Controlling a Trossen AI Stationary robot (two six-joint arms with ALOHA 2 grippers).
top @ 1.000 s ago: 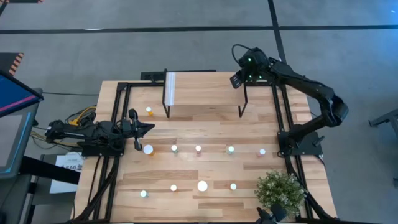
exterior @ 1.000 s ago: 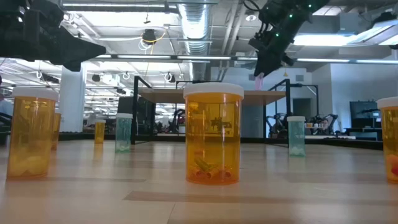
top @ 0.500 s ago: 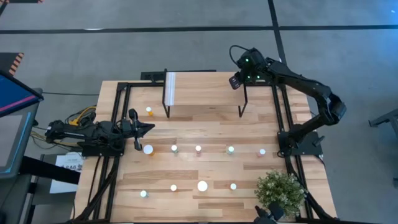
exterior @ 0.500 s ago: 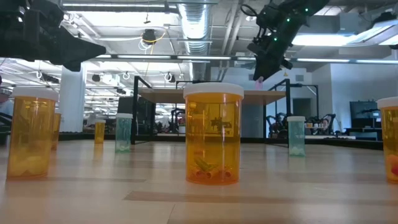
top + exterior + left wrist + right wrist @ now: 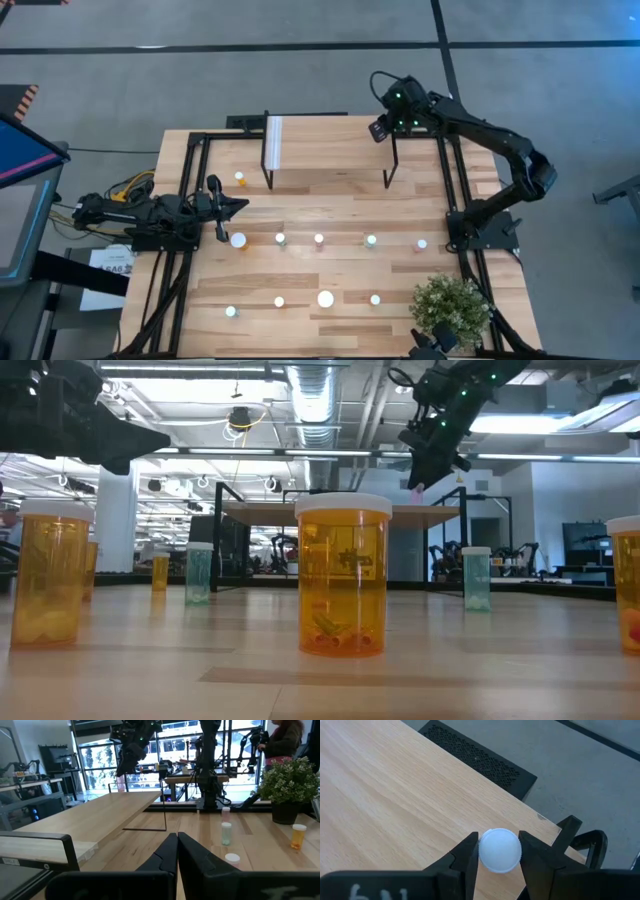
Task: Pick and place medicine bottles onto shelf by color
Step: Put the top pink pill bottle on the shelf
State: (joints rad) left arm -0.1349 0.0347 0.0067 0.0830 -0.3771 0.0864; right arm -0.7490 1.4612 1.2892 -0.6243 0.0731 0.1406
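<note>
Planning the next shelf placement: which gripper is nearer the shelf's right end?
Right. The right gripper hangs over the right end of the shelf with a pink medicine bottle between its fingers; the left gripper waits shut at the table's left edge.

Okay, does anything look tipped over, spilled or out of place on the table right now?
Nothing stands out. The white-capped medicine bottles stand upright on the wooden table, none spilled, and the right gripper is around one bottle's cap at the light wood shelf.

A bushy green plant (image 5: 452, 305) in a dark pot (image 5: 285, 813) stands at the table's (image 5: 330, 270) near right corner. A person (image 5: 283, 740) is in the room beyond the table. A blue screen (image 5: 22, 155) sits off the table's left side, by yellow cables (image 5: 128, 187).
</note>
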